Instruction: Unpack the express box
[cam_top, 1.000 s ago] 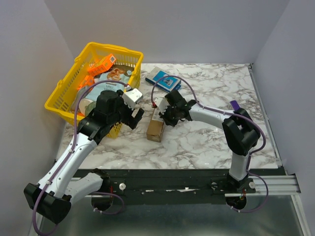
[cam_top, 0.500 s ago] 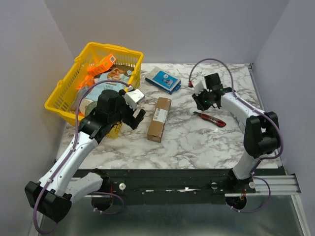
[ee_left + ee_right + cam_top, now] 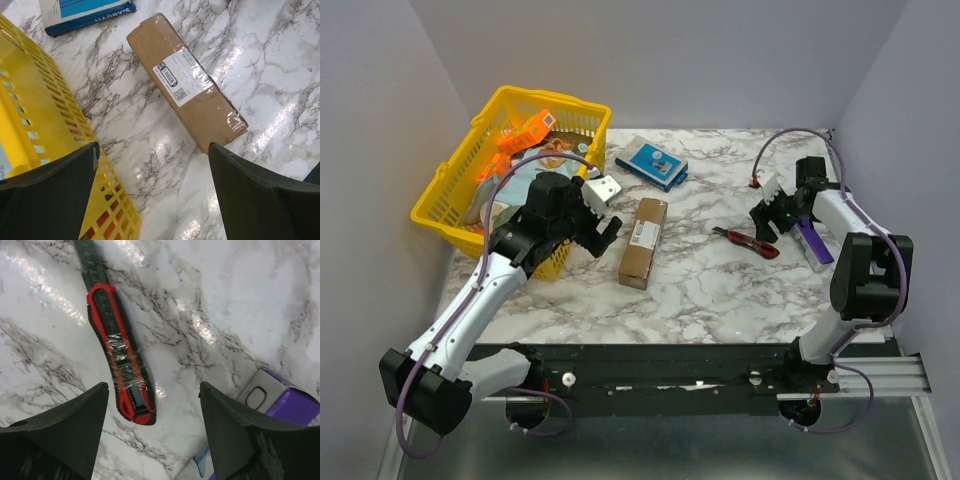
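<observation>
1. While both arms reach out over the marble table, the express box is seen lying flat near the middle, white label up, and it is touched by neither gripper.
2. The left gripper is held with its jaws wide apart and nothing between them, above the table between the yellow basket and the box.
3. From the left wrist, the box is shown running diagonally. Clear tape is laid over its label and near end, so it appears to be sealed, though the seams are not clearly shown.
4. The right gripper is likewise spread apart and empty, at the right side of the table and well apart from the box.
5. A red-and-black box cutter is seen on the marble beneath the right gripper's fingers, ungripped. A purple-and-white box lies near it.
6. A blue-and-white box is placed beyond the express box's far end, near the basket.
</observation>
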`<state>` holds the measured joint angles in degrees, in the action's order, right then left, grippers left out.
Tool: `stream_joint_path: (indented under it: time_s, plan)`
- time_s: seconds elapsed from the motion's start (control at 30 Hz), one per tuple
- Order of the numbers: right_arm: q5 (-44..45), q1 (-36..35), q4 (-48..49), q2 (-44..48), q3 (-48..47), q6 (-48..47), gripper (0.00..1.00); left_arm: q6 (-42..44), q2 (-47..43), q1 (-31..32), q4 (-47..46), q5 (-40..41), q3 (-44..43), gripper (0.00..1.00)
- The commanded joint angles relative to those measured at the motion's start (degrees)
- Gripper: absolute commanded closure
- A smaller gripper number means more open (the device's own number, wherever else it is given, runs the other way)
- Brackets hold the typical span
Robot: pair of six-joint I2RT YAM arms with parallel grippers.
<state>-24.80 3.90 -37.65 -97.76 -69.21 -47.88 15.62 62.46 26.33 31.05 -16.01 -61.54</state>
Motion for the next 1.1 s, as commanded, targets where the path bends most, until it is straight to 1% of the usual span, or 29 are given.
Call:
stream_joint_path:
  time_s: [0.0, 0.13, 0.37, 0.57, 0.63, 0.73, 0.83, 0.87, 0.93, 0.97, 1.0, 1.03, 1.07]
  plan:
    - [-3.8, -0.3, -1.4, -0.7, 2.1, -4.7, 0.21, 0.3, 1.1, 0.4, 0.6, -1.6, -2.3, 0.01]
    - [-2.8, -0.3, 4.0, -2.9, 2.9, -5.0, 0.25, 0.7, 2.1, 0.6, 1.8, -1.1, -3.6, 0.01]
    - [-4.6, -0.5, 4.2, -3.8, 4.6, -8.0, 0.3, 2.2, 4.7, 0.8, 3.0, -0.4, -6.0, 0.01]
    - [-6.1, -0.5, 3.2, -1.2, 8.5, -10.1, 0.3, 2.3, 5.7, 0.8, 2.4, -0.2, -6.2, 0.01]
    - [-5.7, -0.5, 3.3, -1.5, 9.4, -10.2, 0.31, 2.2, 5.7, 0.8, 2.2, -0.4, -5.9, 0.01]
    - [-4.1, -0.5, 3.5, -2.7, 9.0, -9.5, 0.35, 2.1, 5.7, 0.8, 1.9, -0.7, -5.5, 0.01]
    - [-3.1, -0.9, 5.4, -2.8, 8.9, -7.9, 0.45, 1.9, 5.7, 0.9, 1.7, -1.0, -5.2, 0.01]
    - [-2.5, -1.5, 6.3, -2.6, 9.3, -7.4, 0.52, 1.7, 5.8, 0.9, 1.6, -1.3, -5.0, 0.01]
    - [0.4, -2.4, 9.3, -1.7, 10.1, -6.8, 0.59, 1.3, 6.1, 0.9, 1.1, -2.2, -4.9, 0.01]
    - [1.4, -3.5, 10.2, -1.1, 10.9, -6.3, 0.65, 0.8, 6.2, 1.1, 0.9, -2.5, -4.9, 0.01]
    - [2.5, -3.8, 10.9, -0.4, 11.3, -5.9, 0.67, -0.1, 6.6, 1.2, 0.5, -3.8, -5.3, 0.01]
    - [3.0, -3.8, 12.3, 2.4, 11.9, -5.7, 0.69, -0.6, 6.9, 1.3, 0.5, -4.7, -5.8, 0.01]
    - [3.2, -6.2, 12.8, 4.3, 12.3, -5.2, 0.72, -0.8, 7.2, 1.4, 0.7, -5.7, -6.4, 0.01]
